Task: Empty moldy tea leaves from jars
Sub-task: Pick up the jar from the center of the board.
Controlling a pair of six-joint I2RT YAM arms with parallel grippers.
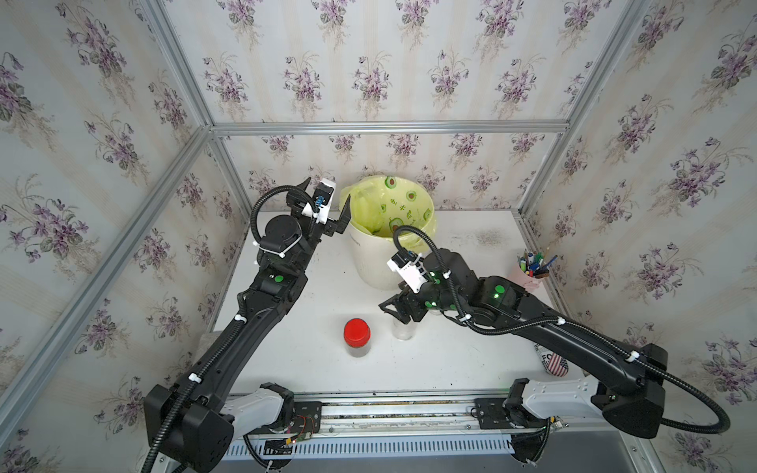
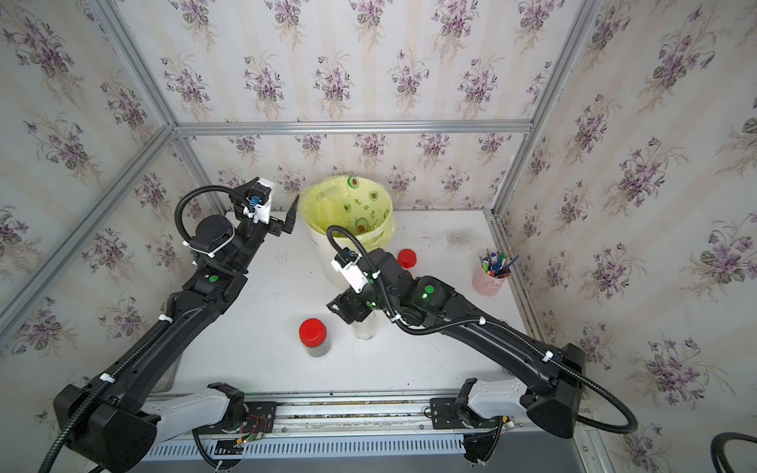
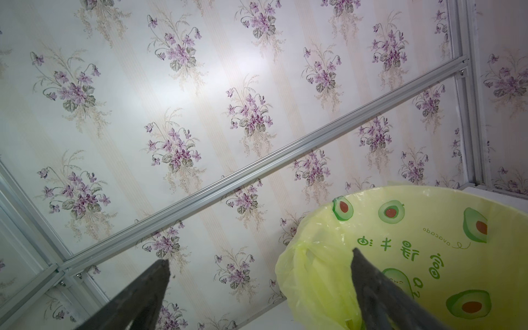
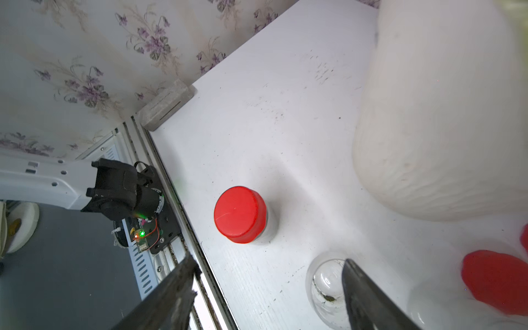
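A jar (image 1: 357,338) with a red cap (image 4: 240,214) stands at the table's front middle, and no dark tea leaves show through its wall. Right beside it stands an uncapped clear jar (image 1: 403,327), nearly empty, with a few dark crumbs (image 4: 328,298) at its bottom. My right gripper (image 4: 270,264) hovers open just over it, one finger (image 4: 368,300) next to the jar's mouth (image 4: 325,281), gripping nothing. A further red cap (image 2: 406,259) shows beside the bin, behind my right arm. My left gripper (image 3: 260,265) is open and empty, raised beside the bin's rim.
The cream bin (image 1: 375,262) with its yellow avocado-print bag (image 3: 428,243) stands at the back middle. A pink pen cup (image 2: 489,278) is at the right wall and a flag-print cup (image 1: 555,362) at the front right. Tea crumbs dot the table (image 4: 285,143).
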